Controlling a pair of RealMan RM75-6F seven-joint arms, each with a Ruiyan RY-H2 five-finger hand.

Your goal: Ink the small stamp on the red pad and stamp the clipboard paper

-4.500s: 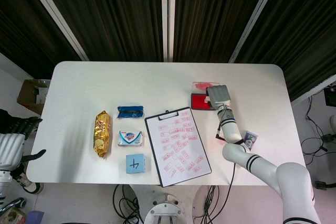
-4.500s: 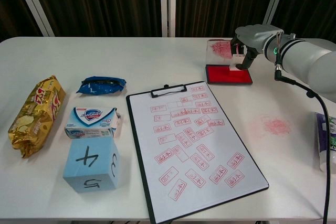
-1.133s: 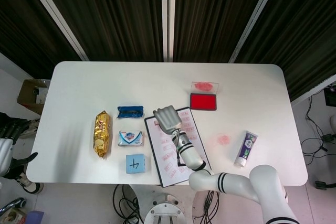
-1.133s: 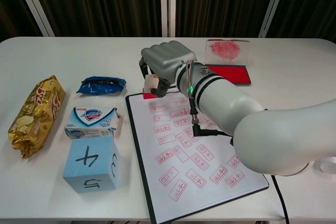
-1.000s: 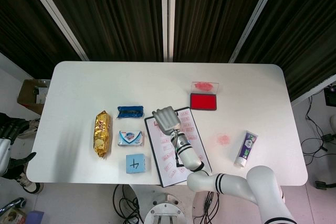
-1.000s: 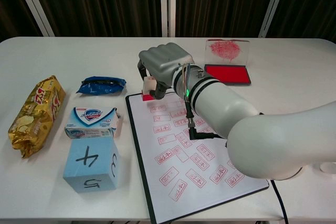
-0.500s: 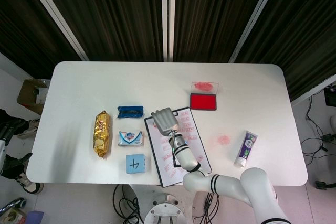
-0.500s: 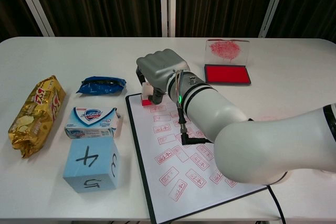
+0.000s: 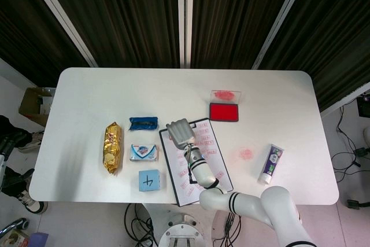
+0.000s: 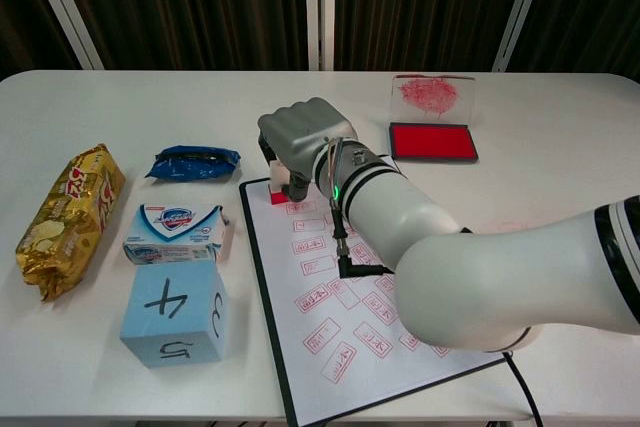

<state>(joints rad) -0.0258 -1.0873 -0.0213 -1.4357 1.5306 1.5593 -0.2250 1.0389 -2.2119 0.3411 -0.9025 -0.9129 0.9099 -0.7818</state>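
My right hand grips the small stamp, a white body with a red base. The base sits down on the top left corner of the clipboard paper, which carries several red prints. From the head view the hand hides the stamp and covers the top left of the clipboard. The red ink pad lies open at the back right with its stained clear lid behind it. Only a dark sliver of my left hand shows, beyond the table's left end.
Left of the clipboard lie a blue packet, a soap box, a blue foam cube and a gold snack bag. A toothpaste tube and a red ink smear are on the right side of the table.
My right hand carried the stamp from the red pad to the clipboard's top left corner, then lowered it onto the paper. My left arm slid further out of view.
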